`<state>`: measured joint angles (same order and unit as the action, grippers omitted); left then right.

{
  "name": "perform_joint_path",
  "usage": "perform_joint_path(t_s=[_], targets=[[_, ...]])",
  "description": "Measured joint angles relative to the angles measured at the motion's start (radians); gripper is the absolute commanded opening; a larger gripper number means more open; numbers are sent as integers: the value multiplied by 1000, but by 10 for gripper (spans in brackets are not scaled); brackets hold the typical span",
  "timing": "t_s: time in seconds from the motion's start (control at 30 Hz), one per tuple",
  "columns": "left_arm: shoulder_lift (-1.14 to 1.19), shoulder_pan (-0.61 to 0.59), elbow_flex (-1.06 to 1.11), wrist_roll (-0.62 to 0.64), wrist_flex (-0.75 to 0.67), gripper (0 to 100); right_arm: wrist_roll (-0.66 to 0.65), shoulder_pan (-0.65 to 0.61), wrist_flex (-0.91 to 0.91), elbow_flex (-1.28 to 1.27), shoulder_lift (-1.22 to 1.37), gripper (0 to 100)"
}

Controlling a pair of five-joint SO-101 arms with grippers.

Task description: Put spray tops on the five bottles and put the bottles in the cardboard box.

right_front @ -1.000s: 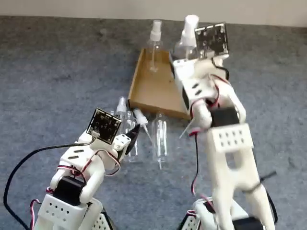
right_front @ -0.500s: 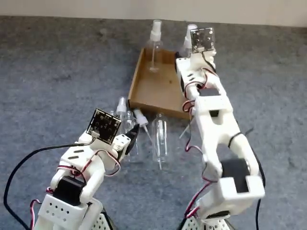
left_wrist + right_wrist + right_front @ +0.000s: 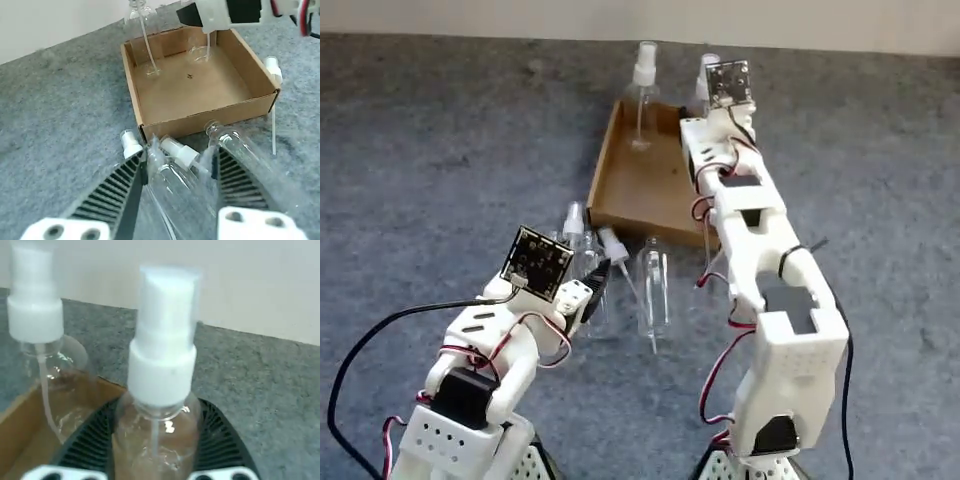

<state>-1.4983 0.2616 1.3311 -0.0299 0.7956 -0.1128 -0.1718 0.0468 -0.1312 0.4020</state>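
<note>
Black ribbed jaws of the left gripper (image 3: 180, 153) stand wide apart astride a lying uncapped bottle (image 3: 172, 176), one of three bottles lying on the grey carpet (image 3: 440, 150). The others are uncapped bottles too. Three loose spray tops lie just beside the cardboard box (image 3: 210, 117). In the box stand two capped bottles, an upright bottle (image 3: 642, 100) and a held bottle (image 3: 160, 365) that the right gripper (image 3: 157, 412) clamps.
</note>
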Motion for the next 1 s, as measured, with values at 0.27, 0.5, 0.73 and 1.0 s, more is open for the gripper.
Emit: perform_joint_path(t_s=[0.27,0.5,0.73,1.0], targets=[[0,0,0,0,0,162,0,0,0,18,20,9],[0,0,0,0,0,162,0,0,0,18,20,24],[0,0,0,0,0,162,0,0,0,18,20,104],[0,0,0,0,0,162,0,-11,0,18,20,106]])
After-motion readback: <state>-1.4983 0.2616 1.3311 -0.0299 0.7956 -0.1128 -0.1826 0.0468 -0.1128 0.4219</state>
